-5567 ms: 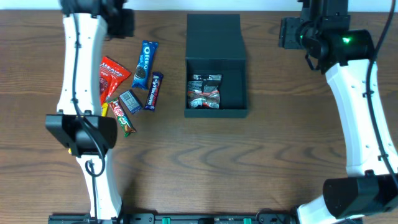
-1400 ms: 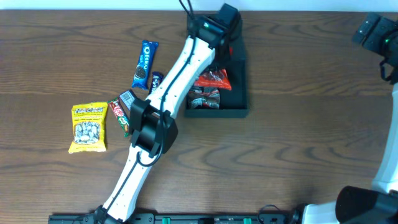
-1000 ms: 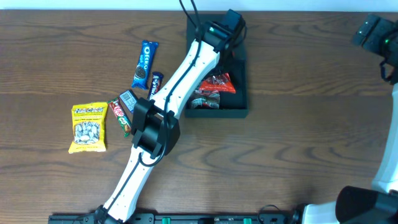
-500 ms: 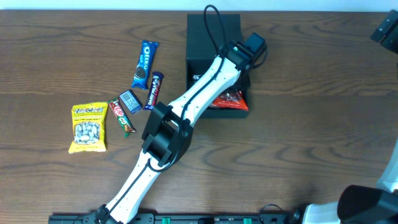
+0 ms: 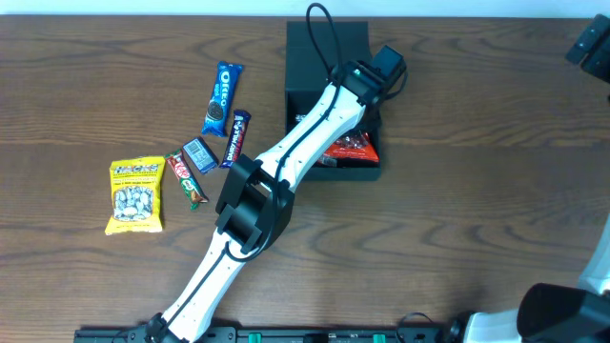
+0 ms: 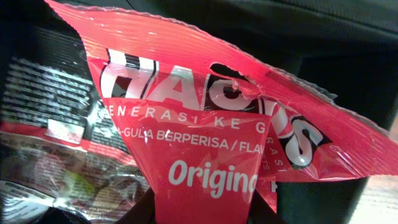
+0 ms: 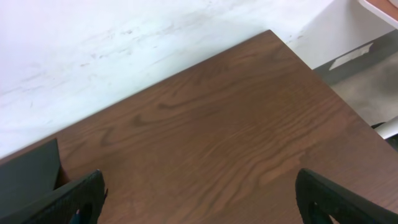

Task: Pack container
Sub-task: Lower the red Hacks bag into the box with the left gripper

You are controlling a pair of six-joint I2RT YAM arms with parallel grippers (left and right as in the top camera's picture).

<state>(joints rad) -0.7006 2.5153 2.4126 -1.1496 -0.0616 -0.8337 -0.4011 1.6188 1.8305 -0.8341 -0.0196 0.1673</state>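
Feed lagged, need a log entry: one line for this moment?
left gripper: shut on red packet | position: container front-right corner | right gripper: open, empty

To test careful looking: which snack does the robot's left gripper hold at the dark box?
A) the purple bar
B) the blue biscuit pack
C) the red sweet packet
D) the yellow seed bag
C: the left wrist view shows the left gripper pinching the red sweet packet at the dark box, while the yellow seed bag, blue biscuit pack and purple bar lie apart on the table.
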